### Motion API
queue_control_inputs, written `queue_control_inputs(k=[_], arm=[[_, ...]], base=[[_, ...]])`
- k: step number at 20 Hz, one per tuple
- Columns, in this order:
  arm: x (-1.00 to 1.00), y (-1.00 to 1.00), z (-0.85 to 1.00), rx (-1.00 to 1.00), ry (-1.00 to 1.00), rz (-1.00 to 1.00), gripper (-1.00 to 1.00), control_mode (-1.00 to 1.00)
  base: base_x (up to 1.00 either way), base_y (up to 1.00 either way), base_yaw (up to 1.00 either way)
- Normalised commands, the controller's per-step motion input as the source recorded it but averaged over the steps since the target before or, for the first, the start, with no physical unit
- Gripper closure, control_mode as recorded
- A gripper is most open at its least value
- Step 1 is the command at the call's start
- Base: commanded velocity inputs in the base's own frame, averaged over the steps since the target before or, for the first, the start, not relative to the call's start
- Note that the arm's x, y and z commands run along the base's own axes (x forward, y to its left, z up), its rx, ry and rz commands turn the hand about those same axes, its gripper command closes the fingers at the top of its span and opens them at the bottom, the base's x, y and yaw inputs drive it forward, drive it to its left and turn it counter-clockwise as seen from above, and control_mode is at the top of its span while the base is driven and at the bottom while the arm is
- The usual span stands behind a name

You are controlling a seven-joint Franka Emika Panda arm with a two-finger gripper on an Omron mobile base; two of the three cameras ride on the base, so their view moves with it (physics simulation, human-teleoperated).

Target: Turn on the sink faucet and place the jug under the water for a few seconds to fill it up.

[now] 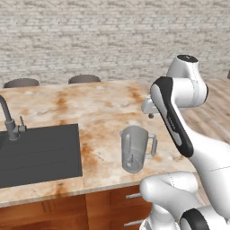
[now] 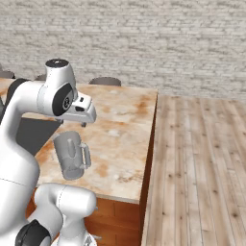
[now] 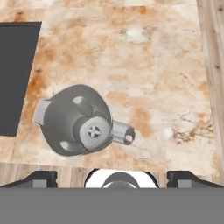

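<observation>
Two wide-spread fingers [image 3: 112, 178] above upright jug [image 3: 74, 120] (untouched).

A kitchen — marble-look counter [image 1: 103, 112], black sink [image 1: 40, 152] with faucet [image 1: 9, 119], wood cabinets [image 1: 90, 209] below.

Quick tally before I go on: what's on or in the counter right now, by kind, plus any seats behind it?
Jug: 1, upright on the counter
Sink faucet: 1
Sink: 1
Chair backs behind the counter: 3
Total: 6
</observation>
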Motion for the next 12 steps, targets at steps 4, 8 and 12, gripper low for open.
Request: queue_control_inputs(k=[4,8,12], arm=[[-0.12,0.08,0.00,0.00,0.00,0.00,-1.00,1.00],[0.00,0.00,0.00,0.00,0.00,0.00,-1.00,1.00],[0.00,0.00,0.00,0.00,0.00,0.00,-1.00,1.00]], base=[[-0.04,0.08,0.00],[-0.12,0.53,0.01],[0.00,0.75,0.03]])
